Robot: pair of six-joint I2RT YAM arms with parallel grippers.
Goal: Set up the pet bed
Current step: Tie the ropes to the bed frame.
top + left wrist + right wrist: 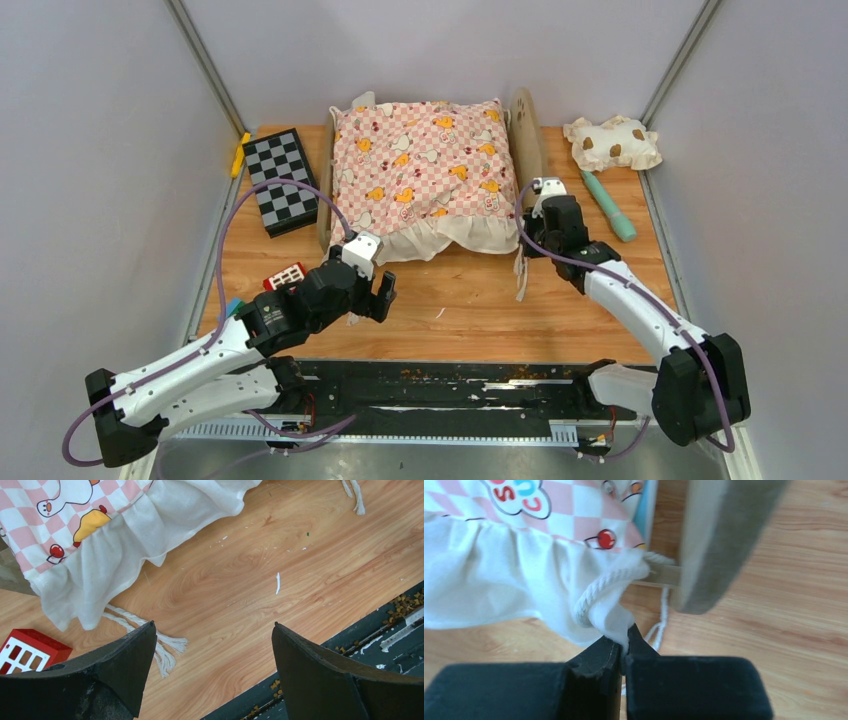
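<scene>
The pet bed stands at the back middle of the table, with its wooden headboard [527, 130] at the right and a wooden side [325, 205] at the left. The pink checkered cushion [420, 170] lies over it and hides the striped base. My right gripper [533, 203] is shut on the cushion's white ruffle [616, 622] at the near right corner, beside the headboard [719, 540] and a white rope [599, 592]. My left gripper [378, 292] is open and empty over bare wood, just in front of the cushion's near left corner [60, 520]. The spotted pillow [612, 142] lies at the back right.
A black-and-white chequered box [280, 180] and a yellow item [240, 155] lie at the back left. A teal stick [610, 205] lies right of the bed. A red block [285, 275] sits by my left arm. Rope ends [160, 650] trail on the table. A black tray [450, 385] runs along the near edge.
</scene>
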